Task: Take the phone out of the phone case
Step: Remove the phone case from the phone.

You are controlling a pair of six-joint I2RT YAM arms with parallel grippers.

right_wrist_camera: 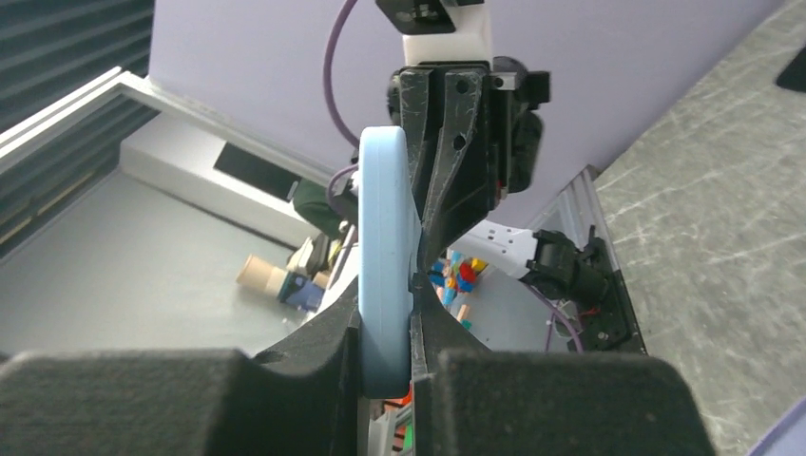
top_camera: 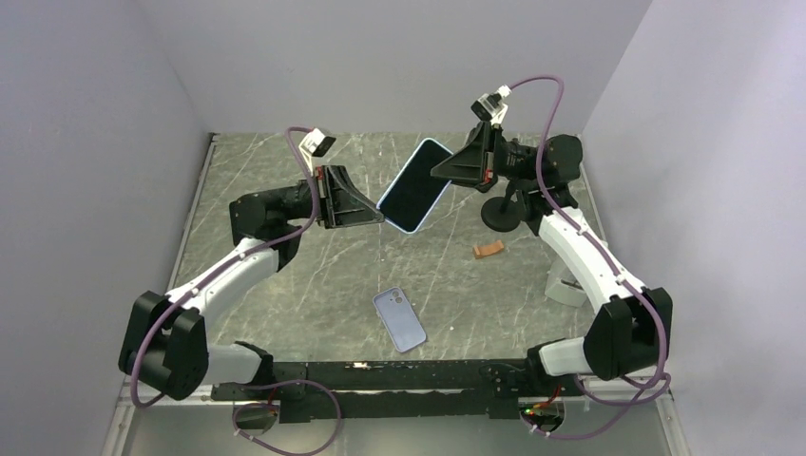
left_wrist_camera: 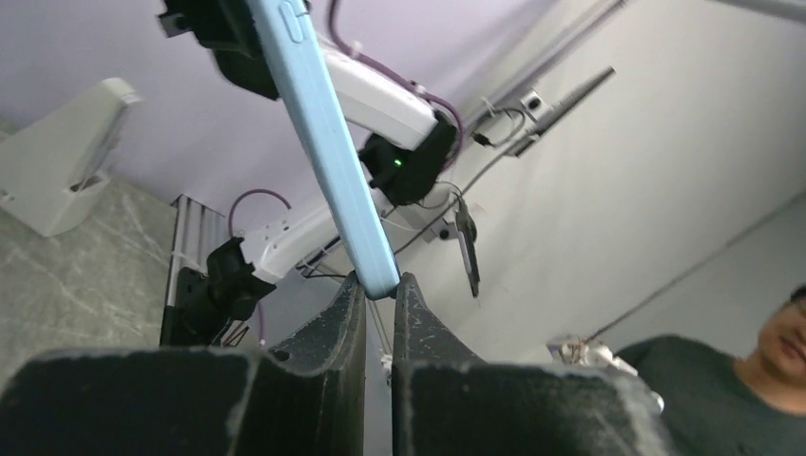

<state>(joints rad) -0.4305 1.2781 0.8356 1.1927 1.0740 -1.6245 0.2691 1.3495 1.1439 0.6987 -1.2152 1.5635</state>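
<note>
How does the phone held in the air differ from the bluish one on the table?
The held phone hangs tilted in the air, pinched by the left gripper and right gripper; the lying phone rests flat on the table, untouched. The held phone shows its dark screen; the lying phone shows its back with camera lenses. Both are bluish, with rounded corners.

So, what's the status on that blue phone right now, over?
Left jaws, right jaws: both shut on blue-cased phone, held midair. Case still on. Nothing in the way; lavender phone or case lies on table.
</note>
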